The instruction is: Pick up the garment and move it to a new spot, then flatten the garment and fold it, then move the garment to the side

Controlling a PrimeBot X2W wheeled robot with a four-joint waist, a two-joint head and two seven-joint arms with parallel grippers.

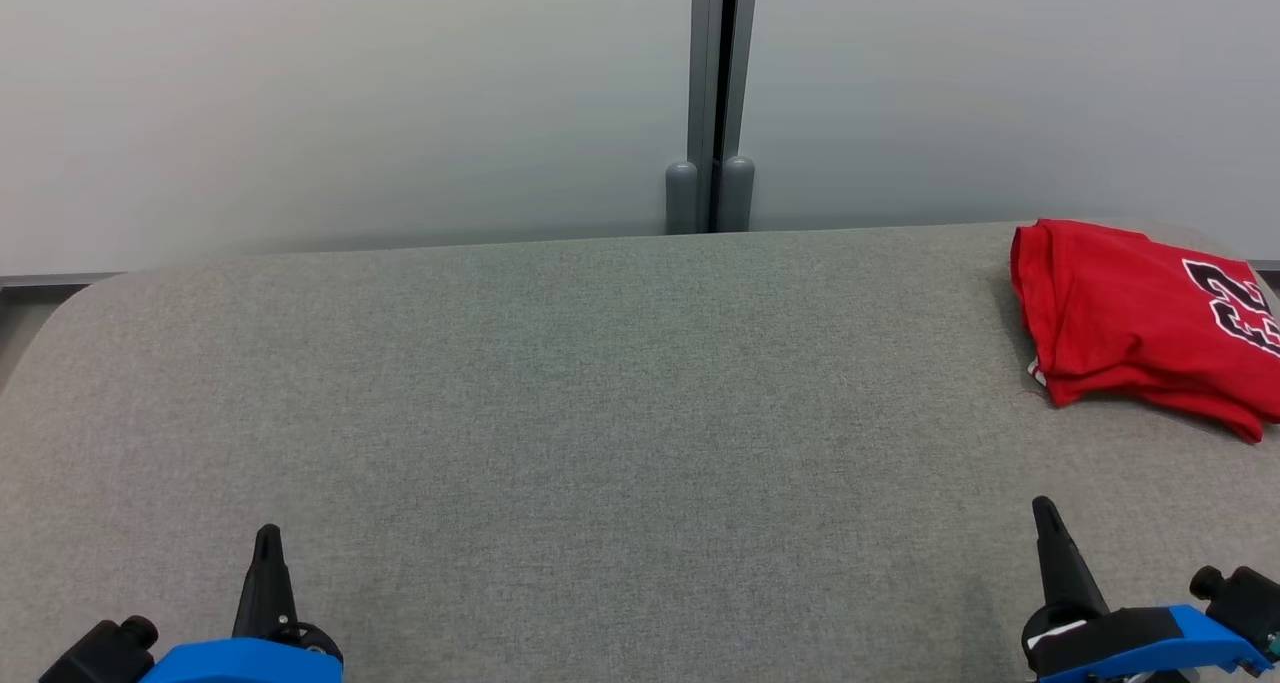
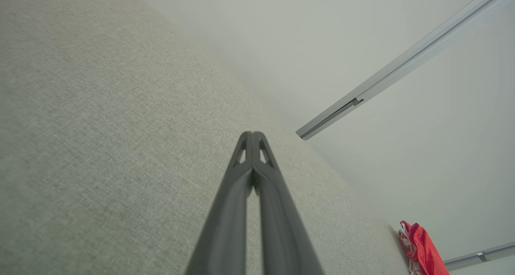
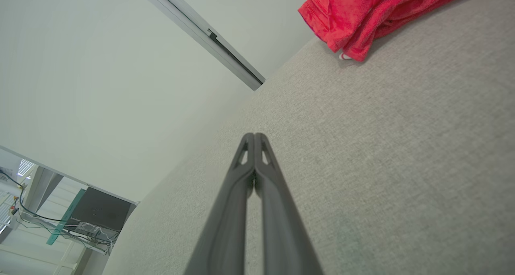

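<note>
One red garment (image 1: pixel 1130 323), one grey table (image 1: pixel 600 413), left gripper (image 1: pixel 267 535), right gripper (image 1: pixel 1044 508), jaws pressed together

garment (image 1: pixel 1120 313): soft red cloth | table (image 1: pixel 560 413): matt grey woven fabric

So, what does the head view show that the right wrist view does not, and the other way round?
Head view, of the two: the left pincer, shut, at the lower left, and the black-and-white number printed on the garment.
Right wrist view, of the two: a dark box with loose cables beyond the table's edge.
Both share: the red garment lying at the far right of the grey fabric table, the grey wall post, and the right pincer, shut and holding nothing.
</note>
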